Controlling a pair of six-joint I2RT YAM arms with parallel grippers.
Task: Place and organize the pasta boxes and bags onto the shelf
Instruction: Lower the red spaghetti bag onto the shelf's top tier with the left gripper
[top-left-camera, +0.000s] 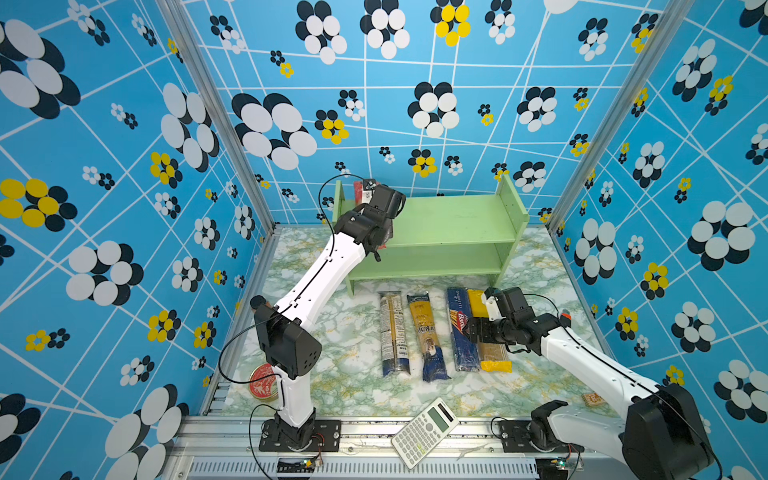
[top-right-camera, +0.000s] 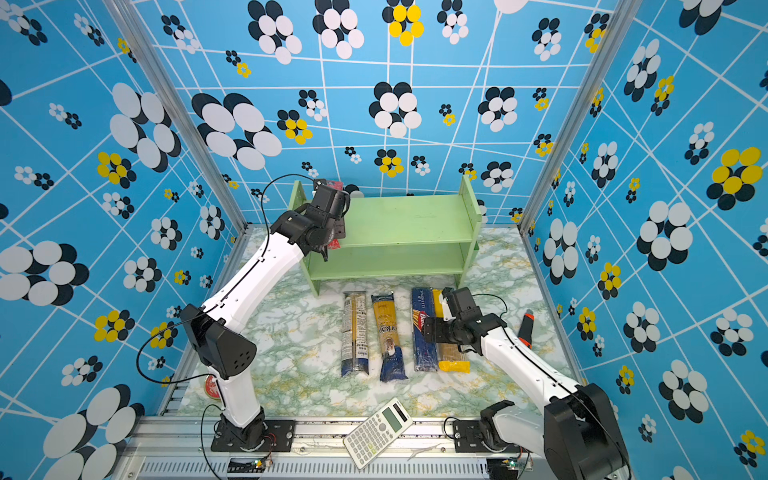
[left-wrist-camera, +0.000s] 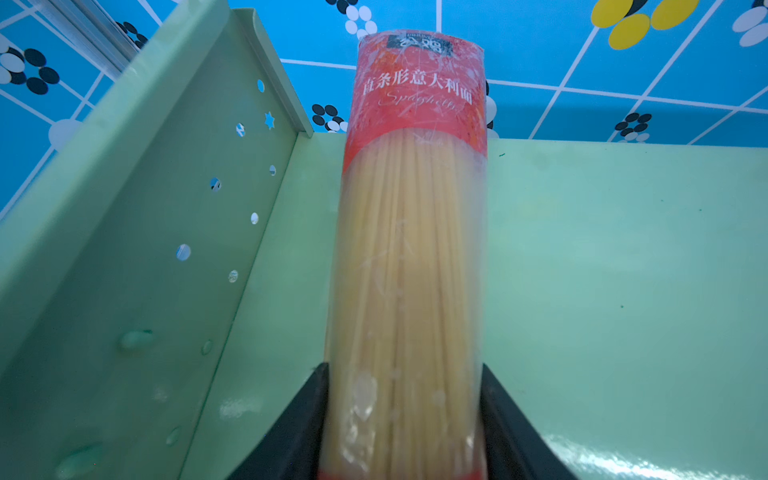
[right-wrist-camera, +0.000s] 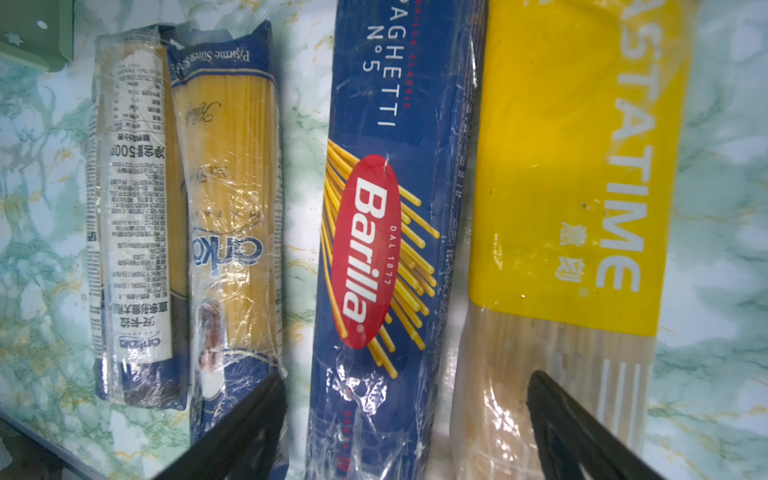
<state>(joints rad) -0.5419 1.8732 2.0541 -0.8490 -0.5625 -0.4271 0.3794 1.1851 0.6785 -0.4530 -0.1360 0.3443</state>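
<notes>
DESK: What can be read on the pack at the shelf?

PHOTOGRAPHER: The red-ended clear bag (left-wrist-camera: 415, 249) carries white Chinese characters above the script word "Spaghetti" on its red band. It slants over the top board of the light-green shelf (left-wrist-camera: 623, 270), near the side panel (left-wrist-camera: 166, 249) with its punched dots and star. Its red end points toward the back wall.

DESK: And the arm there?

PHOTOGRAPHER: The left gripper (left-wrist-camera: 403, 368) has a black finger at each side of the bag's near end. Whether they press on the film or only flank it cannot be told.

DESK: The packs on the table?

PHOTOGRAPHER: Four lie side by side on the marbled table (top-left-camera: 353, 316) in front of the shelf. From the left in both top views they are:
- a clear/navy bag (right-wrist-camera: 133, 208) with a white label of dense Chinese print
- a yellow-navy bag (right-wrist-camera: 232, 187) whose blue logo, seen upside down, begins "anko"
- the dark blue Barilla box (right-wrist-camera: 395, 104), its red oval reading "Barilla" and "DAL 1877", with "N°5" above
- the yellow bag (right-wrist-camera: 561, 166), lettered "ASTATIME", any letter before that cut off by the frame

The last two touch.

DESK: The other arm?

PHOTOGRAPHER: The right gripper (right-wrist-camera: 406, 374) hangs above the dark blue Barilla box with its fingers spread wide. One finger is over the yellow-navy bag's edge and the other over the yellow bag, gripping nothing
</notes>
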